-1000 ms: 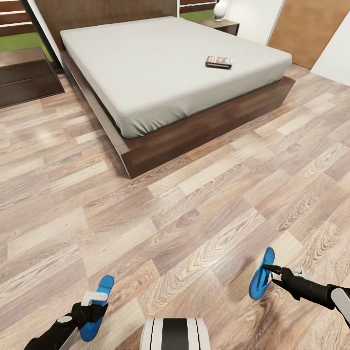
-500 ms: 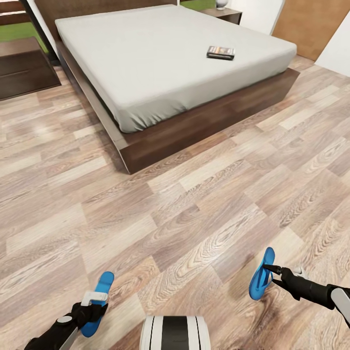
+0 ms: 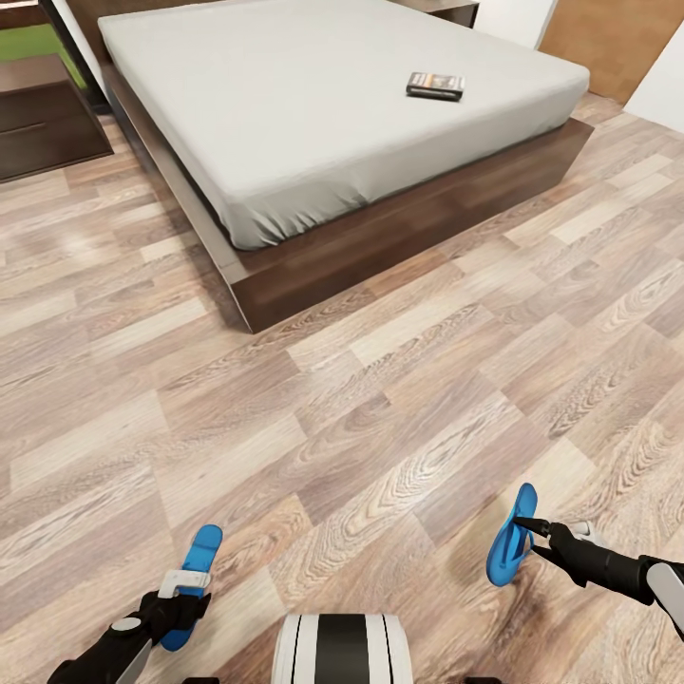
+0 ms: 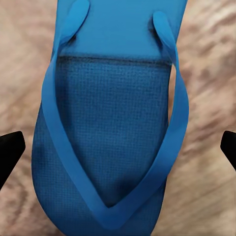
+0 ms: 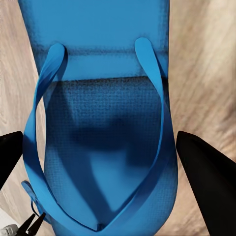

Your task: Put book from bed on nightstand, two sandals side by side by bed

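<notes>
left gripper [image 3: 185, 597] was open around one blue sandal [image 3: 193, 584], lying on the floor [image 3: 380, 399]. to its right, the right gripper [image 3: 534, 537] pinched the other sandal [image 3: 511, 537] on edge, likely to set both by the bed [image 3: 323, 104], where the book [image 3: 435, 85] lay.

Dark book [image 3: 435, 85] flat on grey bed [image 3: 285, 104]; blue sandals [image 3: 197, 579] [image 3: 510, 536] (well apart), one on floor, one held above it.
</notes>
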